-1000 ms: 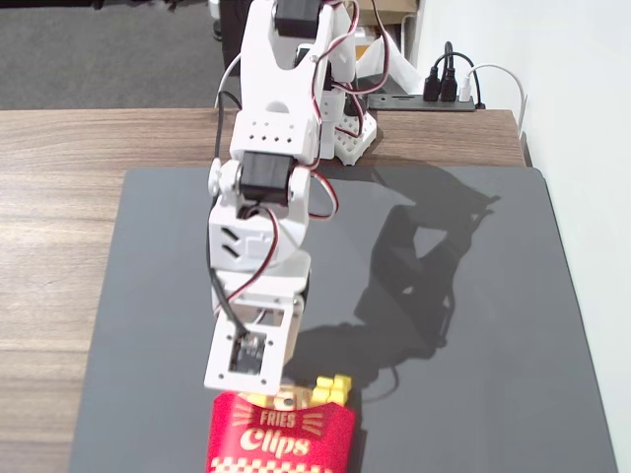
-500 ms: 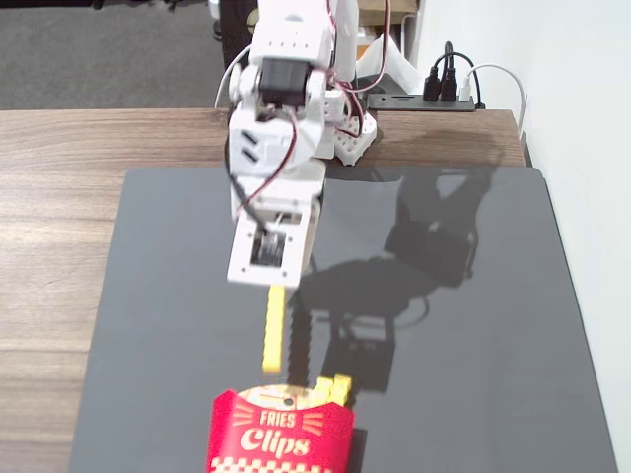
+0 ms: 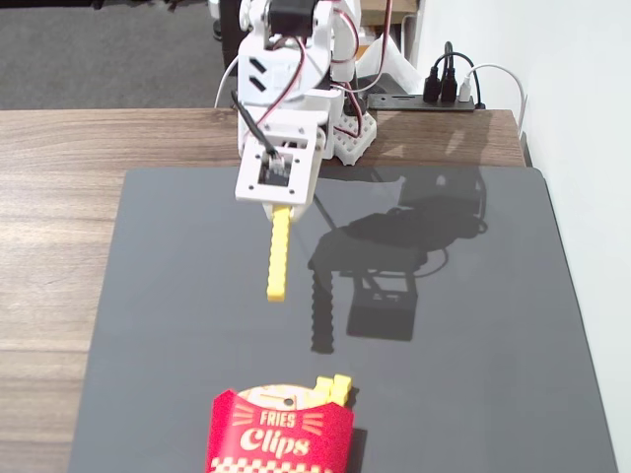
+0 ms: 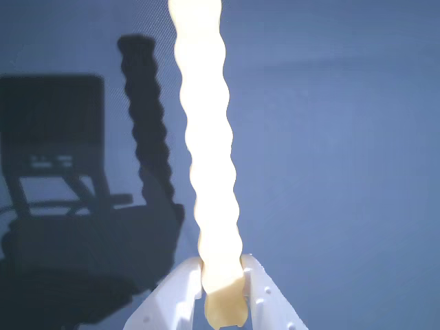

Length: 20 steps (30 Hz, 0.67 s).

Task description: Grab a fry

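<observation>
- Gripper (image 3: 283,210) of the white arm closed on one end of the fry (image 3: 280,256), at the far side of the dark mat (image 3: 493,345) in the fixed view.
- Fry hangs clear of the mat, free end pointing toward the near edge; its notched shadow lies just right of it.
- Wrist view: fingers (image 4: 265,295) press both sides of the fry (image 4: 206,137), which shows washed-out pale, wavy-edged, running up out of frame.
- Red carton (image 3: 281,434) marked "FRIES Clips" lies at the near edge, well apart from the gripper; stubby yellow tips (image 3: 333,387) show at its top.
- Wooden table (image 3: 59,246) under the mat.
</observation>
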Available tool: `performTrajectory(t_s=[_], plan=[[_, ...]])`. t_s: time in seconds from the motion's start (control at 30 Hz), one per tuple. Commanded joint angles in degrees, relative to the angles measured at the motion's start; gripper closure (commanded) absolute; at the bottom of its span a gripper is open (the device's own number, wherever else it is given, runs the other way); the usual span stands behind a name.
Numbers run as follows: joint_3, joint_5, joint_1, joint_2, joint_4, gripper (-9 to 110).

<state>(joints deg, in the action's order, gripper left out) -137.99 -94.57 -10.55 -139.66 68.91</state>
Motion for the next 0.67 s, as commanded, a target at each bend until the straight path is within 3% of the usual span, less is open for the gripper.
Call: performTrajectory(t_s=[0.0,0.63], plan=[[1.23,-0.26,0.0,-3.87,2.46,101],[11.34,-0.26,-0.53,-0.53,8.96,101]])
